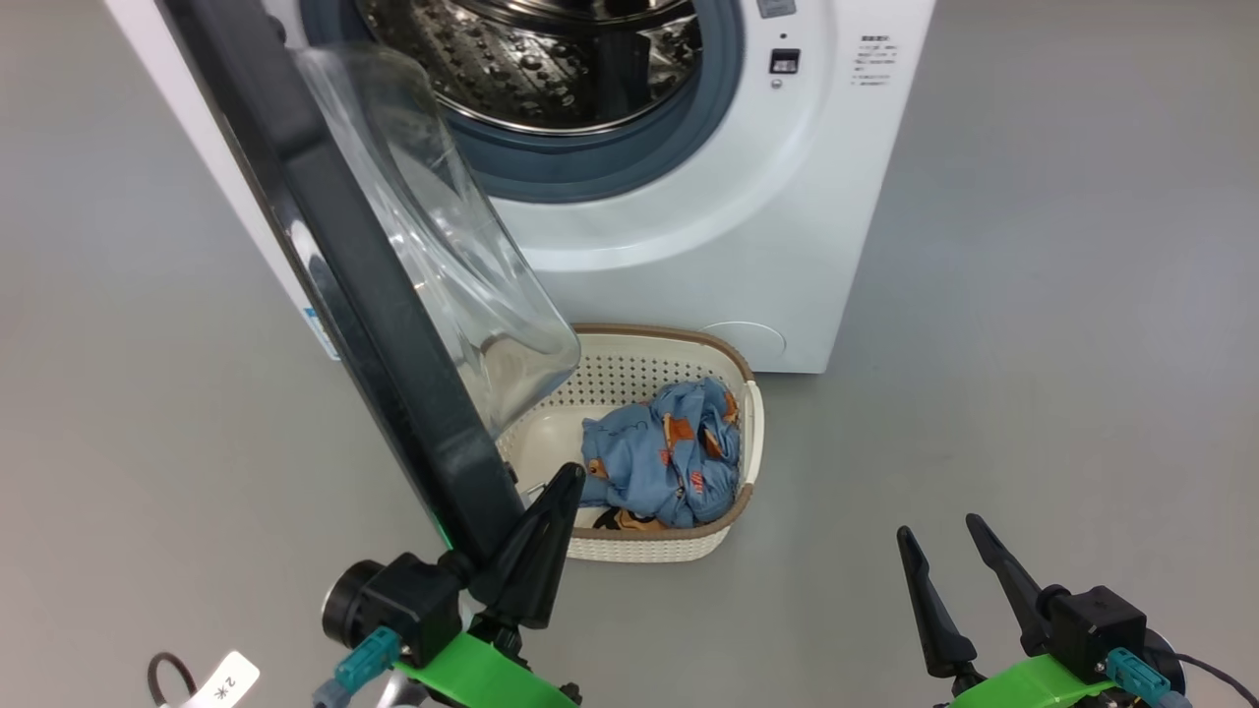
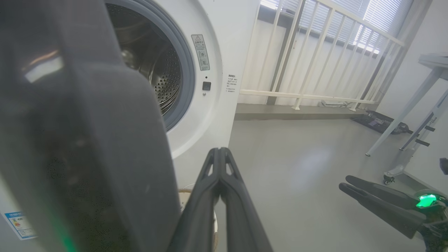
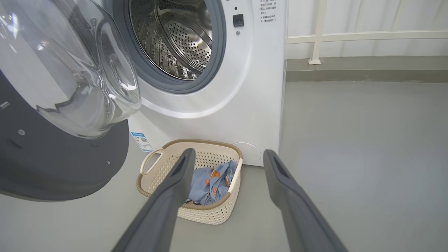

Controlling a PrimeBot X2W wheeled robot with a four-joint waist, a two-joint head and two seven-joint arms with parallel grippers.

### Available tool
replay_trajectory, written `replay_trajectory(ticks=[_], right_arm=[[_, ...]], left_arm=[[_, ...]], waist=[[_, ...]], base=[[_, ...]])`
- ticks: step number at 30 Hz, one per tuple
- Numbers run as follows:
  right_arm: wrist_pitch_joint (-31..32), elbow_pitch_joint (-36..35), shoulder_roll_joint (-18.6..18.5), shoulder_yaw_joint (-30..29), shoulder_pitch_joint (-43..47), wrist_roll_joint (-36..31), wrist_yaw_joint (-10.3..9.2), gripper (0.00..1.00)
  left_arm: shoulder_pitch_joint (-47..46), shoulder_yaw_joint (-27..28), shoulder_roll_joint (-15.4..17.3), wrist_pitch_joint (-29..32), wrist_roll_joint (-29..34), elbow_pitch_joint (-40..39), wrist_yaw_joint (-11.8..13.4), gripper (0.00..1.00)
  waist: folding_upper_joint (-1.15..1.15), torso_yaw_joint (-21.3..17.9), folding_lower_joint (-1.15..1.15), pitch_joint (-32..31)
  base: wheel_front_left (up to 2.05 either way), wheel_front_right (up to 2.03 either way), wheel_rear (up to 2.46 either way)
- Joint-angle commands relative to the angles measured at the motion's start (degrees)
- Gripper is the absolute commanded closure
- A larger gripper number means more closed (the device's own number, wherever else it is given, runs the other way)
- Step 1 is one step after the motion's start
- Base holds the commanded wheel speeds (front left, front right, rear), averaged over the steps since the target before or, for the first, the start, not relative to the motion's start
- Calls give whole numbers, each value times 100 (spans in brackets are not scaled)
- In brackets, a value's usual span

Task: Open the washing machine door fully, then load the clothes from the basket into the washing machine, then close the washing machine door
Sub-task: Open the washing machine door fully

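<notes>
Clothes of soft light blue fabric with orange-brown cartoon prints (image 1: 659, 457) lay bunched at the right end of a small rectangular cream plastic basket with perforated sides and a brown woven-look rim (image 1: 639, 379), an orange-tan piece showing under them at the near wall. That basket sat on the grey floor, just in front of the big white front-loading washing machine (image 1: 689, 226). The machine's large round door, with its wide glossy black rim and bulging clear glass bowl (image 1: 349, 285), stood swung out on the left, its glass hanging above the basket's left end, and the steel perforated drum (image 1: 551, 59) was exposed. The left pincer (image 1: 566, 482) had its two dark fingers pressed together, just beside the lower end of the door's rim; contact could not be judged. The right pincer (image 1: 939, 531) hung spread and empty above the floor, right of the basket, well apart from it.
</notes>
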Motion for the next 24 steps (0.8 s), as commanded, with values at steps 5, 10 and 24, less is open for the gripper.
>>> replay_trajectory(ticks=[5,10,24], right_arm=[[-27,-111,-20,168,-66,4,9,0],[-27,-108,-20,157,-64,-13,9,0],[-27,-128,-20,114,-17,-32,9,0]], left_arm=[[45,369,170,-31,130,-183,15,100],[182,396,170,-31,138,-279,55,100],[536,966,170,-31,134,-320,357,100]], waist=[[0,201,0,-22],[0,292,0,-2],[0,873,0,-34]], base=[[0,0,0],[0,0,0],[0,0,0]])
